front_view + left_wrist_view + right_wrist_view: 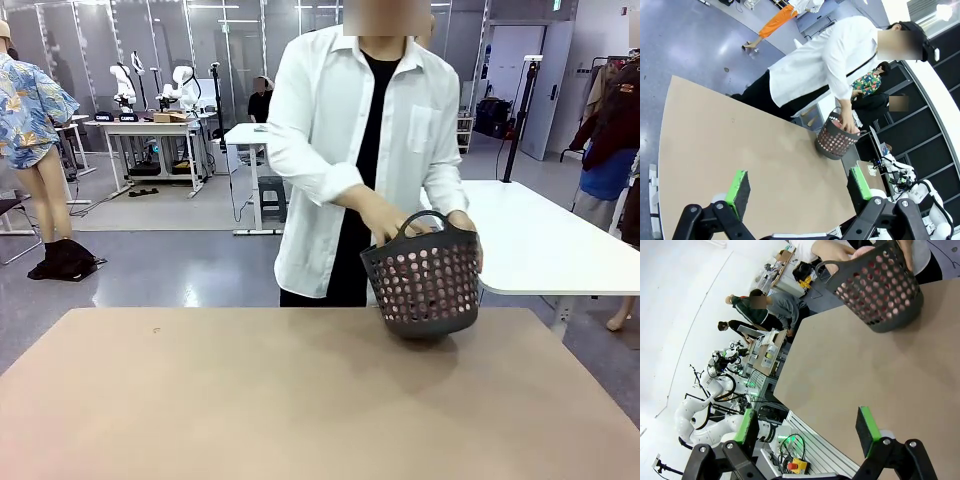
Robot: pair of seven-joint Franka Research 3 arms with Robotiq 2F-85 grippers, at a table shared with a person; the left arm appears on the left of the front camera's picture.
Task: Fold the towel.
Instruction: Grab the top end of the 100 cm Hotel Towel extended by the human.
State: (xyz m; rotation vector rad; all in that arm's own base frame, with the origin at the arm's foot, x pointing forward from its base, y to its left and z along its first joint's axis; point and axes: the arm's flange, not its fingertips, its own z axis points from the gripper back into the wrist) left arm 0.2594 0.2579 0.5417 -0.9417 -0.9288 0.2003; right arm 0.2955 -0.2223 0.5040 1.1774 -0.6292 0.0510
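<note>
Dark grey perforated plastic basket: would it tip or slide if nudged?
Probably light: the dark grey perforated plastic basket is mostly holes. Its rounded base may tip easily. The pink towel inside likely adds soft, floppy weight.

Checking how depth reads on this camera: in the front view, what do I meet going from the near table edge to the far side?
Bare tabletop → dark perforated basket with the pink towel showing through its holes → person in a white shirt holding the basket → white desk far behind.
</note>
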